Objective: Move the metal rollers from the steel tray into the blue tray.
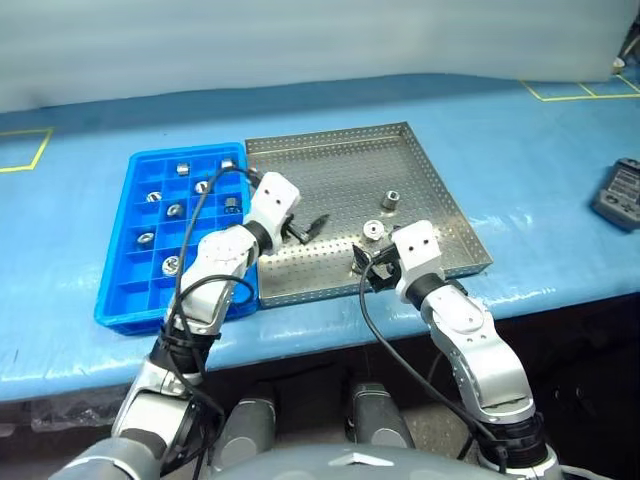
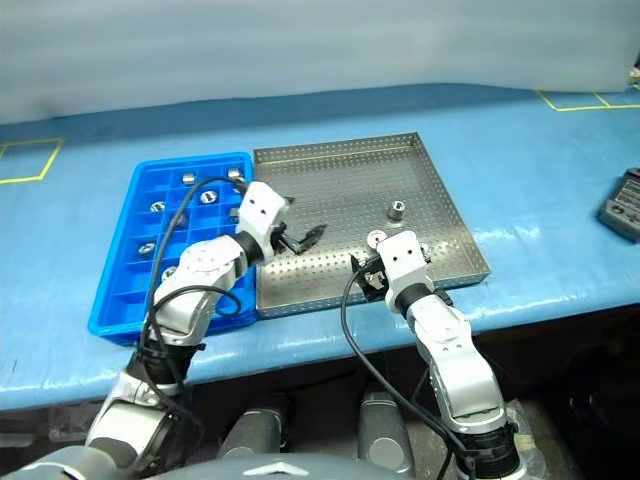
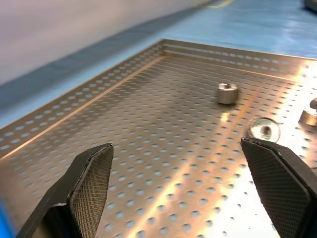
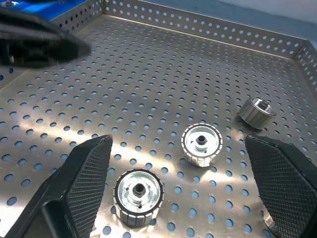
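Nearest, the right hand (image 4: 178,193) is held wide apart and empty, low over the near side of the big square silver metal tray with tiny holes (image 1: 330,165). Two small shiny round metal rollers with a hole in the middle are seen between its fingers: one (image 4: 139,196) close in, one (image 4: 201,144) just past it. A third roller (image 4: 256,111) stands a bit further off, upright.

The left hand (image 3: 178,193) is also spread wide and empty, out over the left part of the same tray.

To the left, the bright blue plastic tray with little square boxes (image 1: 135,300) is set right against the metal tray on the blue counter (image 1: 520,150). Several rollers (image 1: 171,264) are already kept in its boxes.

What could go wrong: the two near rollers are close together, so one may be knocked and rolled away when the other is pinched. The two hands are near each other, so they may be bumped together.
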Available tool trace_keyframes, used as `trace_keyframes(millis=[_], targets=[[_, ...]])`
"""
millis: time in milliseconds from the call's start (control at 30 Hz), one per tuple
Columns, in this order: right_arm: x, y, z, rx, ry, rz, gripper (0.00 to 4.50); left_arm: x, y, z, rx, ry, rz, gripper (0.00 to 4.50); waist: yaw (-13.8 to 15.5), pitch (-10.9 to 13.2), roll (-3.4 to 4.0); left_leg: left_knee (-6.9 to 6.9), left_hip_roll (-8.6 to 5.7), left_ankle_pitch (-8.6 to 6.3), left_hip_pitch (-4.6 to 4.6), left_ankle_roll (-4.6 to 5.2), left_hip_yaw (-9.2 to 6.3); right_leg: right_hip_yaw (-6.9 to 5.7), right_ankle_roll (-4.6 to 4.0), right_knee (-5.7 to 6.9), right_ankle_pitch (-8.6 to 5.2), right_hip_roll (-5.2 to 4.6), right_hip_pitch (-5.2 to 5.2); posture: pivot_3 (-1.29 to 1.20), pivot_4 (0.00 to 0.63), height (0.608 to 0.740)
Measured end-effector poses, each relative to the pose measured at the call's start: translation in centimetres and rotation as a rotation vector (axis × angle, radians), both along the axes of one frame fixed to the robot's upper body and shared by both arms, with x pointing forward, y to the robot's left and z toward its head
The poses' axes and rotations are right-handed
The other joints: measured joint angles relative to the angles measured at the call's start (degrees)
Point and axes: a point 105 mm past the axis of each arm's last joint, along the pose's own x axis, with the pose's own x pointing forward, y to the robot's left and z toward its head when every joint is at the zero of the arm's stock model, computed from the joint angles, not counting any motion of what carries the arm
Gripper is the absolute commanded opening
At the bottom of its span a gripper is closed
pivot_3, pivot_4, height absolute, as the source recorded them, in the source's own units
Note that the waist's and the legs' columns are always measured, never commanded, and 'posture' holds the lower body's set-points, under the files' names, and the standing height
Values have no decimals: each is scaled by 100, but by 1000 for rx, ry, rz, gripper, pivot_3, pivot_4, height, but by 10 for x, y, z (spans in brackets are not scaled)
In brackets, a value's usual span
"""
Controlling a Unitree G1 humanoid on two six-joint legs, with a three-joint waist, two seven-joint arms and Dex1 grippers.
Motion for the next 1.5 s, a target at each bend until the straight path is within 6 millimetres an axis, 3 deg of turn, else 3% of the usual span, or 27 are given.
trace_keyframes(millis=[133, 367, 933, 1100, 1233, 1367, 1500], targets=[[-4, -1, -3, -2, 18, -11, 4500, -7, -19, -11, 99, 28, -182, 4469, -55, 0, 0, 1, 1, 0, 2, 1, 3, 2, 1, 2, 0, 0, 0, -146, 150, 740], [-8, 0, -3, 4, 23, -6, 4500, -16, -30, -35, 197, 114, -338, 4469, -86, -1, 1, 2, 2, -2, 2, 4, 4, 3, 4, 1, 2, 0, 0, -161, 150, 740], [-7, -8, 1, 28, 15, -42, 4500, -5, -55, -55, 292, 87, -352, 4469, -128, -1, 2, 5, 2, -4, 2, 8, 8, 6, 31, -1, 18, 0, 1, -186, 150, 740], [-6, -8, 1, 28, 13, -45, 4500, -8, -60, -59, 284, 111, -374, 2916, -142, -1, 2, 5, 1, -6, -1, 12, 8, 8, 35, -7, 20, 0, 1, -172, 150, 740], [-6, -7, 1, 28, 13, -45, 4500, -6, -50, -55, 242, 117, -335, 1656, -172, -2, 4, 3, 5, -7, 5, 12, 12, 11, 36, -3, 21, 1, 1, -144, 150, 740], [-5, -3, 2, 32, 10, -30, 4500, -4, -31, -48, 184, 121, -253, 1656, -171, -2, 4, 4, 6, -6, 7, 12, 16, 15, 37, -2, 21, 1, -1, -114, 150, 740], [-1, 3, 5, 32, 0, -4, 4500, 5, 7, -29, 102, 87, -57, 1656, -144, -2, 4, 5, 7, -6, 14, 12, 18, 22, 37, 8, 21, 4, -1, -75, 150, 740]])
